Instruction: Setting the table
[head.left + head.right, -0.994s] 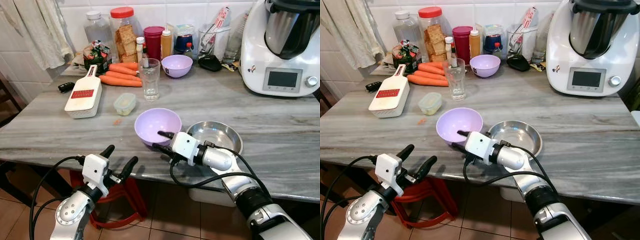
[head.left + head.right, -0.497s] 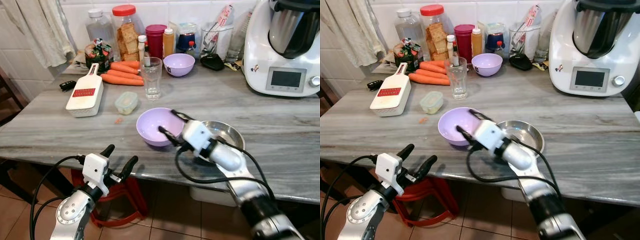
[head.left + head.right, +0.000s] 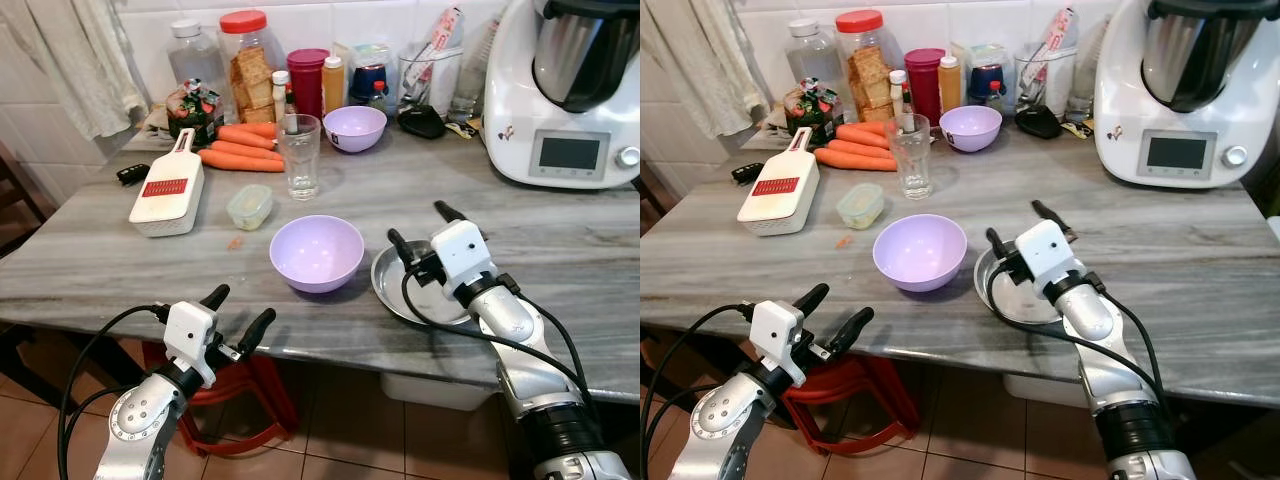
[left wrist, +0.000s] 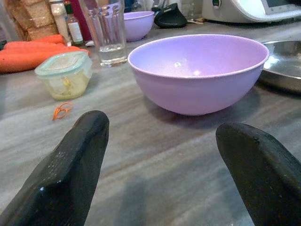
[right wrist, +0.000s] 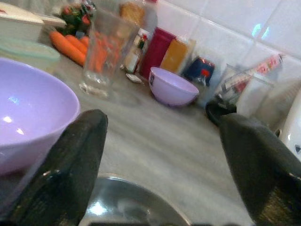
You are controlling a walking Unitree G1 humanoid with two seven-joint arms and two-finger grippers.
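A large purple bowl [image 3: 317, 252] stands upright near the front of the grey marble counter [image 3: 150, 265]. To its right lies a shallow steel dish [image 3: 392, 288]. My right gripper [image 3: 424, 230] hovers open just over that dish, with nothing between its fingers. In the right wrist view the steel dish [image 5: 127, 207] is just below the fingers and the purple bowl [image 5: 28, 117] is off to one side. My left gripper [image 3: 237, 313] is open just over the counter's front edge, pointing at the purple bowl [image 4: 197, 70].
Behind the bowl stand a drinking glass [image 3: 299, 157], a small lidded container [image 3: 249, 206], a white grater [image 3: 168, 192], carrots [image 3: 240, 150] and a smaller purple bowl [image 3: 355, 128]. Jars and bottles line the tiled wall. A white kitchen machine [image 3: 570, 90] fills the back right corner.
My right gripper has left the purple bowl's near rim and swung right, over the steel dish. The bowl stays in place. The left arm has not moved.
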